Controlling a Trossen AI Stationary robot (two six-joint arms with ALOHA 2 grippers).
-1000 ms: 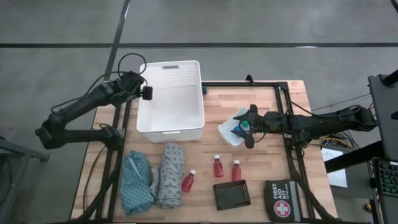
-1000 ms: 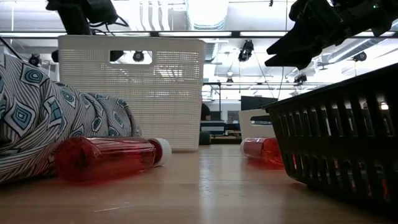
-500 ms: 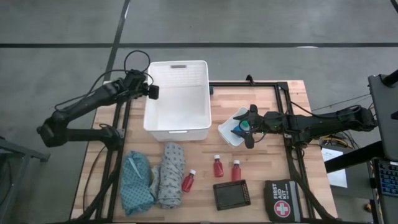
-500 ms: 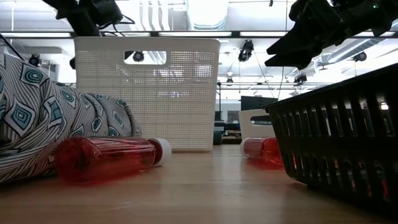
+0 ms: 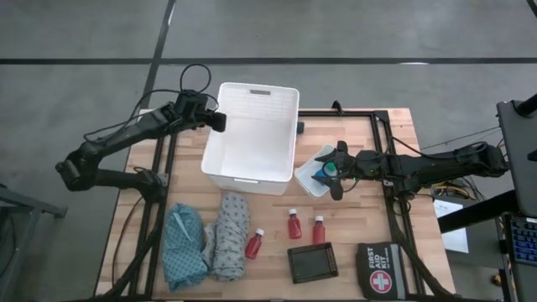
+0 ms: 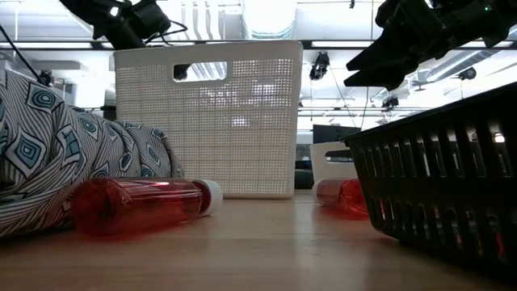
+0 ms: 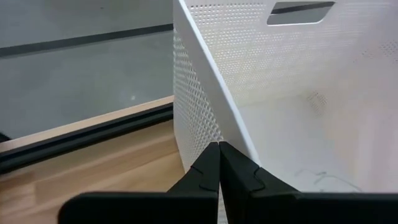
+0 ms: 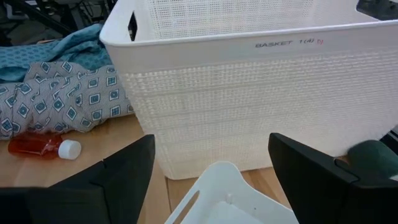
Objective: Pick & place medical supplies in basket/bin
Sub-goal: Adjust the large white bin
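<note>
Left gripper (image 5: pixel 220 122) pinched closed, arm stretched diagonally; right gripper (image 5: pixel 335 170) spread wide, arm extended level.

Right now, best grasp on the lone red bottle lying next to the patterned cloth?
Take the red bottle across its body, claw coming straight down. It lies on its side, white cap pointing away from the grey patterned cloth, so the round body is exposed from above with bare table on the open side.
</note>
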